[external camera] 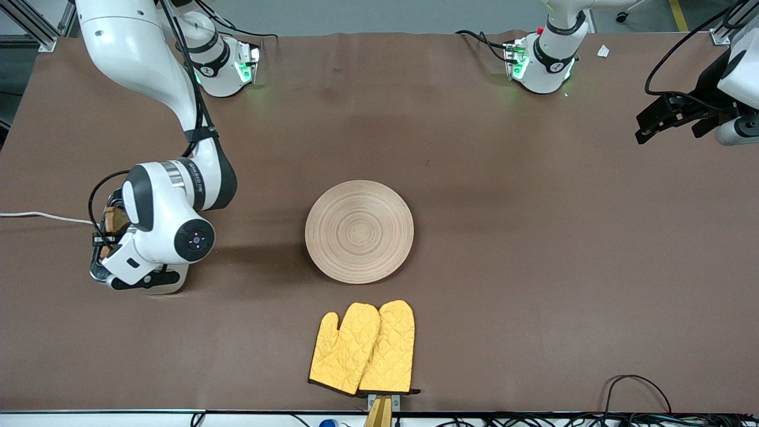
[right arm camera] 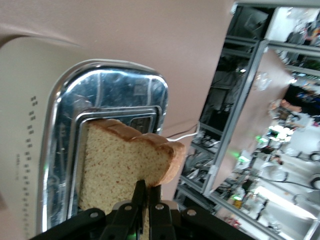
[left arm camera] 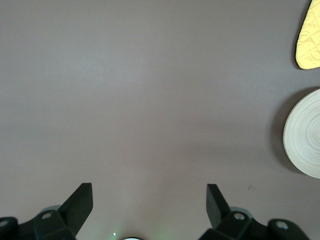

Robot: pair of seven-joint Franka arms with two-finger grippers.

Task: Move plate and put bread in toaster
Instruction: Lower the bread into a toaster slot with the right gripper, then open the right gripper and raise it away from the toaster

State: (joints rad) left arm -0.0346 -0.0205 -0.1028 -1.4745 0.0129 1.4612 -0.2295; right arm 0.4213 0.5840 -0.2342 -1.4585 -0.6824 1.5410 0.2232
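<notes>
Bread (right arm camera: 122, 165) stands on edge directly below the right gripper (right arm camera: 146, 200), its lower part already down inside a slot of the toaster (right arm camera: 65, 150) and its rounded crusted top sticking up out of the chrome. The slice's broad face runs along the slot's long axis, so the coming move looks like a plain matter of letting go and lifting straight up off the toaster; any sideways drag would probably lever the slice against the slot's rim. The right gripper's fingers are pinched close together on the upper edge of the bread, holding it. In the front view the right arm's wrist covers most of the toaster (external camera: 98, 261), which sits at the right arm's end of the table with its white cord (external camera: 41, 216) trailing off toward the table's edge, and only a brown corner of the bread (external camera: 114, 219) shows. The toaster's second slot cannot be made out. The plate (external camera: 359, 230) lies flat and empty, well apart from the toaster toward the middle of the table, and a pair of yellow oven mitts (external camera: 363, 349) lies nearer to the front camera than the plate. The left gripper (left arm camera: 150, 202) waits over bare table well away from the toaster, toward the left arm's end, fingers spread wide and holding nothing.
</notes>
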